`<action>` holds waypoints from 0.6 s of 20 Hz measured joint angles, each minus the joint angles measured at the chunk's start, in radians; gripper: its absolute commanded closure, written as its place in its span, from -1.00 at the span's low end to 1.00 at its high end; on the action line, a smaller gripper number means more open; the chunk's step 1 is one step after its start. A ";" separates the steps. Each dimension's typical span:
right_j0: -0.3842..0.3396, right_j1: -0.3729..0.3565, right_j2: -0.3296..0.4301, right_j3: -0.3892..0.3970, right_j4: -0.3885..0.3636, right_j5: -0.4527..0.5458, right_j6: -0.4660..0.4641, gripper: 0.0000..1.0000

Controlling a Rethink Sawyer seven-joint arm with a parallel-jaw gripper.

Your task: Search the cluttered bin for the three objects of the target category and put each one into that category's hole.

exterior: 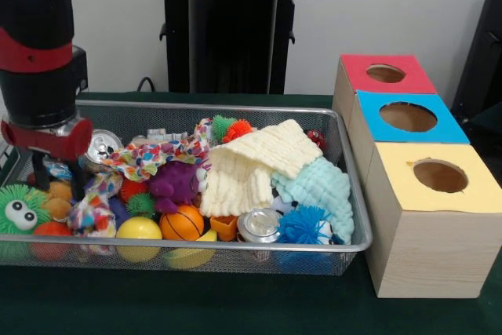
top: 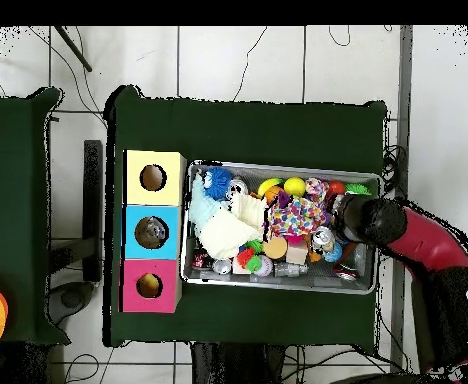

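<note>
The bin is a silver wire-mesh basket full of mixed toys, cloths and cans; it also shows in the overhead view. My gripper reaches down into its left end in the front view, and at its right end in the overhead view. It is open, with its fingers apart among the toys, near a silver can and a colourful patterned fabric. Three wooden boxes with holes stand beside the bin: red top, blue top, yellow top.
In the bin lie a cream cloth, a mint cloth, a second can, a small basketball, a yellow ball, a purple toy, a green fuzzy toy with eyes and a blue spiky ball.
</note>
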 measured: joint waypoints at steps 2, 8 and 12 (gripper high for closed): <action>-0.008 -0.022 0.000 0.024 0.000 0.000 0.000 -1.00; -0.045 -0.089 0.000 0.103 -0.006 -0.011 0.000 -1.00; -0.082 -0.107 0.000 0.147 -0.037 -0.061 0.000 -1.00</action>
